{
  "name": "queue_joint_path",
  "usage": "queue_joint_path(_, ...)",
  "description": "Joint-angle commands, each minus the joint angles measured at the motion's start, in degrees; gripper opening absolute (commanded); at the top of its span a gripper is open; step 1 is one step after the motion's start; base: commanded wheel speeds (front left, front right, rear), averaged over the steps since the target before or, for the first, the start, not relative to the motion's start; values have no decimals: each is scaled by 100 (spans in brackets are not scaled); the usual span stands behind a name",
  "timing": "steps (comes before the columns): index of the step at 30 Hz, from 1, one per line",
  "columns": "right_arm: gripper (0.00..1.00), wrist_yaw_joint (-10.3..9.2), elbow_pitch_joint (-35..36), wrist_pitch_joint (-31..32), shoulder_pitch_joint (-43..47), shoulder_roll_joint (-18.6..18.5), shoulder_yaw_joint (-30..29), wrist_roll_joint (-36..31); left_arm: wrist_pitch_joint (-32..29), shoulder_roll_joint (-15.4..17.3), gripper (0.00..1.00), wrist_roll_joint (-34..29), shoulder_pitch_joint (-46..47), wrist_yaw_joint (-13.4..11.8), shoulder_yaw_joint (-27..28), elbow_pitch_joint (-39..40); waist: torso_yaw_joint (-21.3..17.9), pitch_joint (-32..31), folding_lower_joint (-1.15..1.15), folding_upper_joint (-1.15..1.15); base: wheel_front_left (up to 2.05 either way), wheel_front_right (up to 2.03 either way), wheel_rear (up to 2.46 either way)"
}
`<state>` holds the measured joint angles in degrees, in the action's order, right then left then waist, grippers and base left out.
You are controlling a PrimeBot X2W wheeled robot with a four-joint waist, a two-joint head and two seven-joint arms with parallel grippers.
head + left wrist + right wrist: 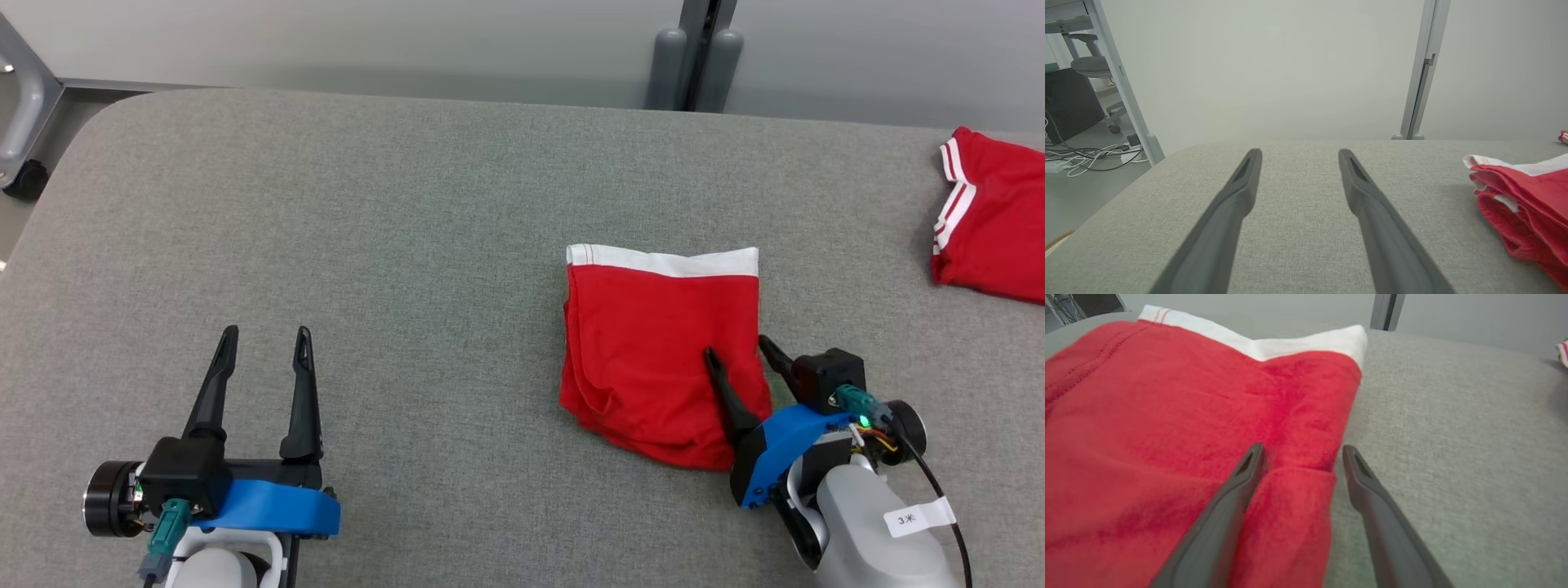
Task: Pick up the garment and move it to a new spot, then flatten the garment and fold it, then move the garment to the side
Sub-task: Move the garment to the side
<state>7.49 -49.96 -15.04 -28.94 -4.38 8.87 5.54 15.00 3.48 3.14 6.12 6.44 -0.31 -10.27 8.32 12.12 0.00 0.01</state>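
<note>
Grey fabric-covered table [408, 204] forms the work surface. Garment [653, 343], red with a white band along its far edge, lies folded right of centre. Right gripper [737, 347]: jaws spread wide, straddling the garment's right edge. One finger rests on the red cloth and the other sits just beside it, with nothing clamped. Left gripper [268, 331]: jaws spread, empty, at the near left, well apart from the garment. Second red garment [996, 220] lies at the far right.

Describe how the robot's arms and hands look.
The left hand and right hand each have two long tapering dark fingers, a black base, blue bracket and pale forearm. Teal plugs sit at both wrists; the right forearm carries a black cable and white label.
</note>
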Motion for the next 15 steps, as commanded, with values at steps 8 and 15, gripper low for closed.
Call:
queue_joint_path(8,100,0,-597,4,-108,103,-83,-60,23,-21,100,45,156,23,-11,-21,4,110,0,-1,0,0,0)
queue_joint_path(15,0,-1,-669,-3,-466,127,6,37,23,-40,100,98,242,48,-69,-50,-6,167,0,-1,0,0,0)
